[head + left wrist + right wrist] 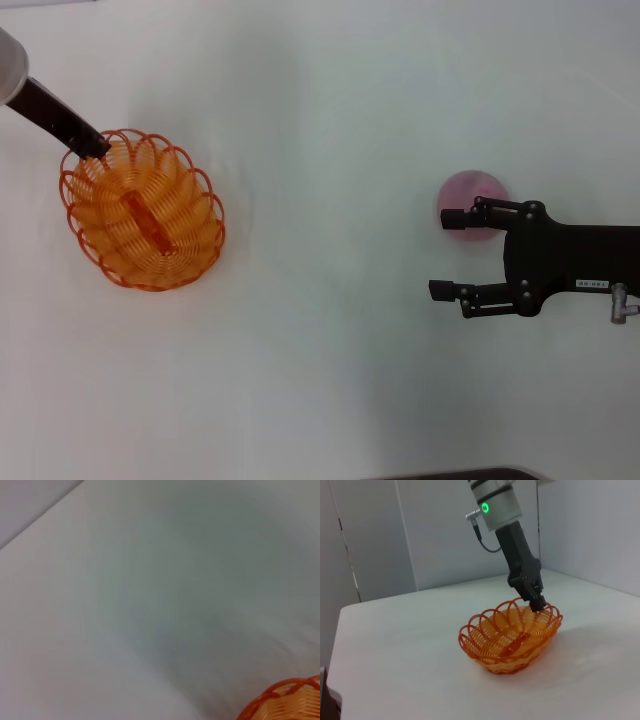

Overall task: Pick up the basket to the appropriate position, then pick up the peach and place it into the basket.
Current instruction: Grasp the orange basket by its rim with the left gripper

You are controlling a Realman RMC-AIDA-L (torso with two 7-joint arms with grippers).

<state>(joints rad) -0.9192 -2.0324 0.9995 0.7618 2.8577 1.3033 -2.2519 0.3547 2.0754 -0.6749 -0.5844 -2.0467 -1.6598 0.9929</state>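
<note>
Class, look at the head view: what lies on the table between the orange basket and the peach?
Nothing: between the basket and the peach there is only bare white table, seen in the head view.

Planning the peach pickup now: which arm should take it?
Right. The right gripper hangs open beside the peach, while the left gripper is far off, at the basket rim.

Work surface: one white table [320, 380], matte and evenly lit, with soft shadows only. The right wrist view shows its far edge meeting pale grey wall panels [440, 535], which have vertical seams and meet at a corner behind the table. A dark strip [450, 474] runs along the table's near edge in the head view. Floor not visible.
</note>
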